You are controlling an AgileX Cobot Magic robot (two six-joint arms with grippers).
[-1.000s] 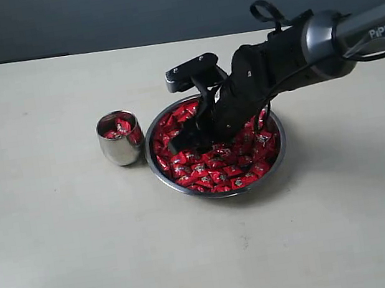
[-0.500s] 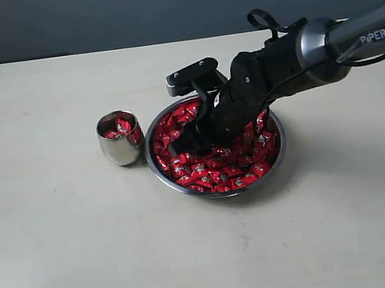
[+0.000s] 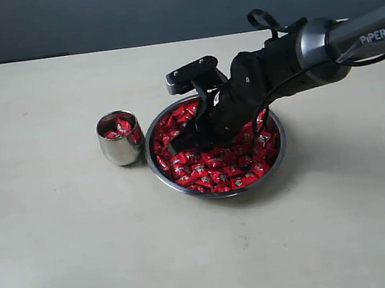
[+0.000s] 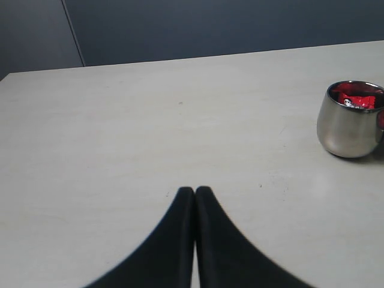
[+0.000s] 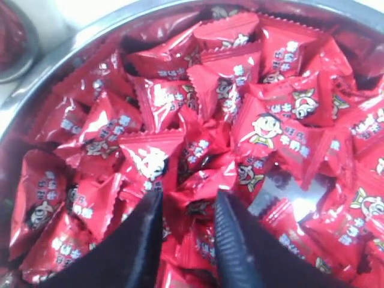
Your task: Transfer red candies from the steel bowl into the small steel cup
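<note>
On the pale table (image 3: 65, 264) the steel bowl (image 3: 222, 193) sits right of centre in the exterior view, heaped with red candies (image 3: 218, 169). The small steel cup (image 3: 120, 144) stands upright at the bowl's 9 o'clock, just beside its rim. A few red candies (image 3: 118, 128) lie inside the cup. The right arm reaches in from about 2 o'clock, and the right gripper (image 3: 184, 139) points down into the 9 to 10 o'clock part of the bowl, its tips among the sweets. In the right wrist view the right gripper (image 5: 187, 201) shows two dark fingers a narrow gap apart. A crumpled wrapper from the red candies (image 5: 180, 102) fills that gap, but whether it is actually pinched cannot be told. The curved wall of the steel bowl (image 5: 72, 54) runs round the pile. The left gripper (image 4: 195, 191) hangs over bare table (image 4: 120, 132), its fingertips pressed together and holding nothing. From it the small steel cup (image 4: 350, 126) lies at about 2 o'clock, well apart, with red candies (image 4: 357, 101) showing at its mouth.
</note>
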